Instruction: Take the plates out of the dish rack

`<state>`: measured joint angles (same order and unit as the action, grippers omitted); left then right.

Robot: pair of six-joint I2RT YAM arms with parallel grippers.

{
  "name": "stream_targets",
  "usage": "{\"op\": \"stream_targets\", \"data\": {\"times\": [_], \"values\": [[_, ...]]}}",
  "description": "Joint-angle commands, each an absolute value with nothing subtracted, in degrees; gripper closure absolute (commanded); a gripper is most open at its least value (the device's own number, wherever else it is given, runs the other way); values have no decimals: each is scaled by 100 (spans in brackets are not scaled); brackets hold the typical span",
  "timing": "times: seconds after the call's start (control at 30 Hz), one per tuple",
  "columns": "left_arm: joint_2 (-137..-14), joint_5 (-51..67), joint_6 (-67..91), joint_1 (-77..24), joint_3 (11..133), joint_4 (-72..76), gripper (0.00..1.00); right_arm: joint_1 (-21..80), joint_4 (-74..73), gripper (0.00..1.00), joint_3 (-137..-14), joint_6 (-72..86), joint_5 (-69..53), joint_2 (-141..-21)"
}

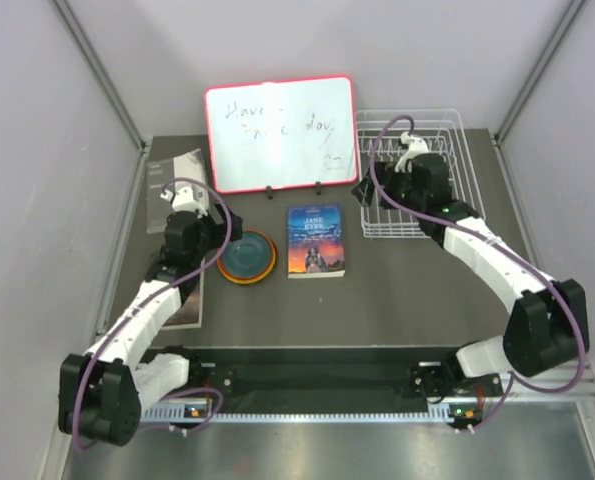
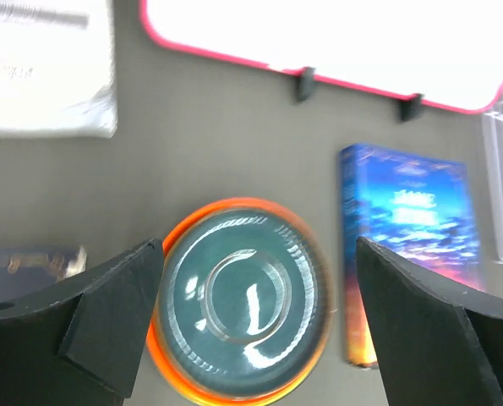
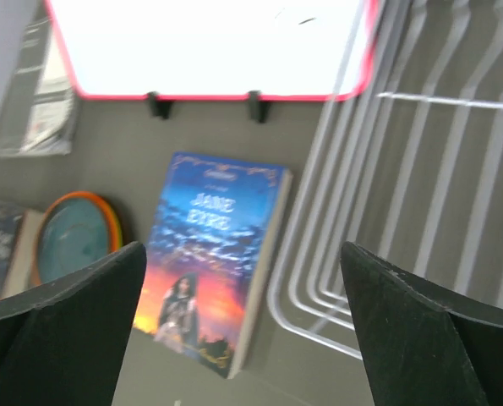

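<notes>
Left pincer (image 2: pixel 258 245) gapes wide over the teal plate (image 2: pixel 243 309), glossy, stiff, probably slippery; I'd pinch its rim.

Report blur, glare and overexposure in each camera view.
Top external: sharp, evenly lit. Left wrist: red-framed whiteboard blown out white, bright reflections streak the glossy dark teal round plate, soft focus throughout. Right wrist: the whiteboard blown out too, white wire dish rack and blue paperback book blurred.
</notes>
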<state>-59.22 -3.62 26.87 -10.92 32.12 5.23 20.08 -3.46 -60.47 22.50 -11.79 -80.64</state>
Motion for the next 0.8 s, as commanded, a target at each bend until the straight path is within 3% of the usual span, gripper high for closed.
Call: {"op": "stream_targets", "data": {"times": [0.0, 0.27, 0.43, 0.77], "values": [[-6003, 219, 2320, -1090, 4015, 72, 1, 1960, -720, 0, -6232, 1513, 530, -7314], [-5819, -184, 2153, -1125, 4499, 26, 1, 1977, 269, 0, -4837, 1064, 2882, -5760], [-5643, -272, 2092, -1160, 4456, 166, 1, 1978, 563, 1, -4421, 870, 2944, -5300], [-5440, -562, 2162, -1213, 4026, 492, 1, 1969, 527, 0, -4395, 853, 2839, -5686]]}}
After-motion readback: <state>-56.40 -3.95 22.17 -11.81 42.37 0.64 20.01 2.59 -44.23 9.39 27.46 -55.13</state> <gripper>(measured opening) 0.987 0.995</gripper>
